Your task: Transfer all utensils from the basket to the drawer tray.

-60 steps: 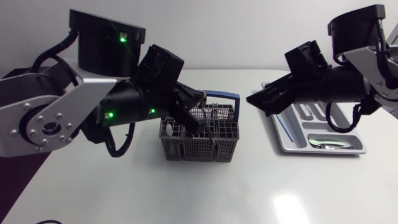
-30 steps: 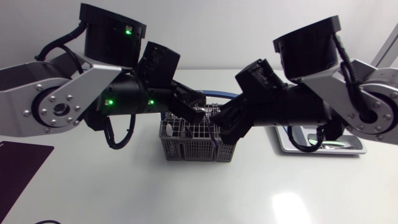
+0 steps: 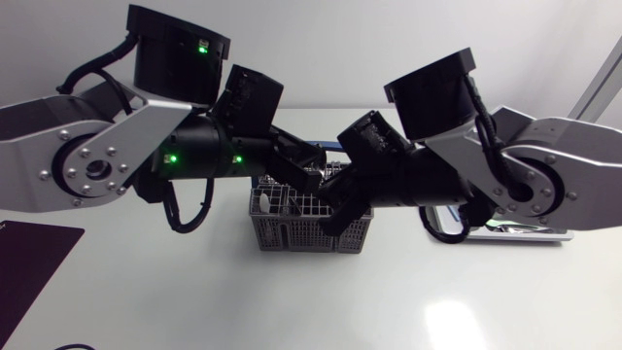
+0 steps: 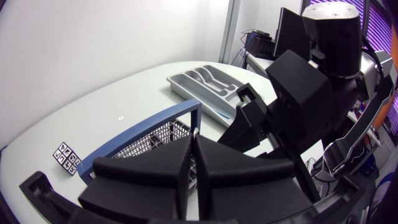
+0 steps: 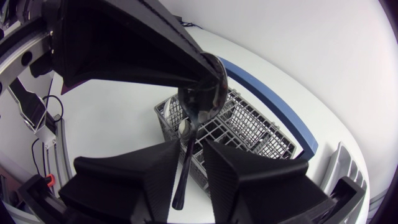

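Note:
Over the grey mesh basket (image 3: 311, 231) with its blue handle (image 4: 143, 134), my left gripper (image 3: 313, 177) is shut on a metal spoon (image 5: 202, 96), gripping it at the bowl end. The handle hangs down toward the basket. My right arm reaches across from the tray side. Its gripper (image 5: 193, 148) is open, a finger on each side of the hanging handle and a gap still showing. In the left wrist view my left gripper (image 4: 194, 162) has its fingers pressed together. Something white (image 5: 185, 126) stands in the basket. The grey drawer tray (image 4: 205, 81) lies beyond it.
My right arm (image 3: 457, 180) covers most of the tray in the head view; only a corner (image 3: 544, 236) shows. A dark mat (image 3: 29, 255) lies at the front left corner. A small marker sticker (image 4: 66, 157) sits on the table near the basket.
My right arm has swung from over the tray across to the basket, and its fingers have narrowed around the spoon's handle. My left arm shifted slightly, then stayed put.

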`<state>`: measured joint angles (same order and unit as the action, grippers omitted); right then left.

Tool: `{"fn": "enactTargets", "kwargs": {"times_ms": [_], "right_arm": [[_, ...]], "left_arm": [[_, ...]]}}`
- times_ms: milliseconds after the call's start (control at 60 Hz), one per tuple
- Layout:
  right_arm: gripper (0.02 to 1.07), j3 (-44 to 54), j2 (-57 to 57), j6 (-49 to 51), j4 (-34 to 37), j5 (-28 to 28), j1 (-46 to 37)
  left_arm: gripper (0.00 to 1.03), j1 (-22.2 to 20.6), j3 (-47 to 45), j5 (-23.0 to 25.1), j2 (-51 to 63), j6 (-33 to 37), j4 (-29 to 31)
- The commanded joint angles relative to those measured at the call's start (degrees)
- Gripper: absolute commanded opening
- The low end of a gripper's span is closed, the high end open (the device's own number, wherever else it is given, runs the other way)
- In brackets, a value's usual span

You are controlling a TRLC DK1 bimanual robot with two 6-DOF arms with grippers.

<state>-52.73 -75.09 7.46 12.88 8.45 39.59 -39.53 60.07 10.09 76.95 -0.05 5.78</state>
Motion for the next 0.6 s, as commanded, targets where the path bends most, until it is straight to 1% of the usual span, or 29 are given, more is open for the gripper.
{"fn": "enactTargets", "kwargs": {"times_ms": [0,200,267,317,333,350,367,383,433,450,467,583], "right_arm": [[0.11,-1.1,-1.2,-0.9,-0.8,-0.6,0.6],[0.09,-0.7,-0.9,-0.7,-0.8,-1.5,0.6],[0.08,-0.4,-0.7,-0.5,-0.8,-1.2,0.6],[0.08,-0.2,-0.5,-0.1,-0.6,-1.1,0.8],[0.08,-0.1,-0.4,0.0,-0.4,-1.1,1.0],[0.08,-0.1,-0.4,0.0,-0.4,-1.1,1.0],[0.08,0.0,-0.3,0.4,-0.2,-1.0,1.0],[0.08,0.1,-0.1,0.4,-0.1,-0.8,1.0],[0.08,0.3,0.1,0.7,0.3,-0.6,1.0],[0.08,0.3,0.3,0.9,0.6,-0.5,1.0],[0.08,0.3,0.4,1.0,0.7,-0.4,1.0],[0.08,1.2,1.6,2.3,2.1,1.0,0.3]], "left_arm": [[0.04,0.1,1.8,0.5,1.1,-1.2,0.2],[0.04,0.1,1.7,0.5,1.1,-1.4,0.1],[0.09,0.1,1.8,0.5,1.1,-1.4,0.0],[0.16,0.2,1.8,0.5,1.0,-1.4,0.0],[0.2,0.2,1.9,0.5,1.0,-1.4,0.1],[0.2,0.2,1.9,0.5,1.0,-1.4,0.1],[0.27,0.2,2.1,0.5,1.0,-1.4,0.1],[0.31,0.2,2.2,0.5,0.9,-1.4,0.1],[0.39,0.2,2.3,0.5,0.7,-1.4,0.1],[0.47,0.2,2.4,0.5,0.5,-1.4,0.3],[0.51,0.2,2.6,0.5,0.4,-1.4,0.3],[0.72,1.4,3.8,0.5,-0.4,-1.4,0.5]]}}
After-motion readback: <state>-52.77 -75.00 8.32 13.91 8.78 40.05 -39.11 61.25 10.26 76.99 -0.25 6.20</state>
